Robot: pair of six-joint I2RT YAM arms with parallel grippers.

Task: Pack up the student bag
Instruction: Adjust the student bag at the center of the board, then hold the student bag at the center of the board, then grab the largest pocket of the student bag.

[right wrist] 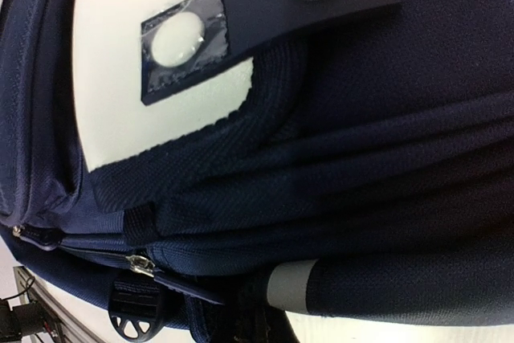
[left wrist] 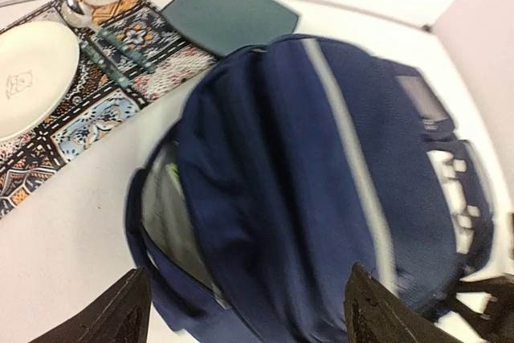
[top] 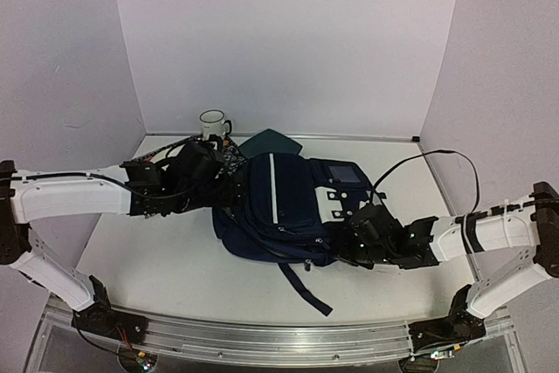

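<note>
Navy student bag (top: 284,207) lying mid-frame between two reaching arms

The bag sprawls on the white table (top: 157,259) at the centre of the frame, a thin white stripe running down its top and a dark strap (top: 306,290) trailing toward the lower edge. The left gripper (top: 229,184) comes in from the left and sits at the bag's left side. The right gripper (top: 342,240), closed, meets its lower right part. Above the bag, a dark teal plate (top: 271,143) shows behind its top edge, and a white mug (top: 212,124) stands upright further left, near the back wall.
</note>
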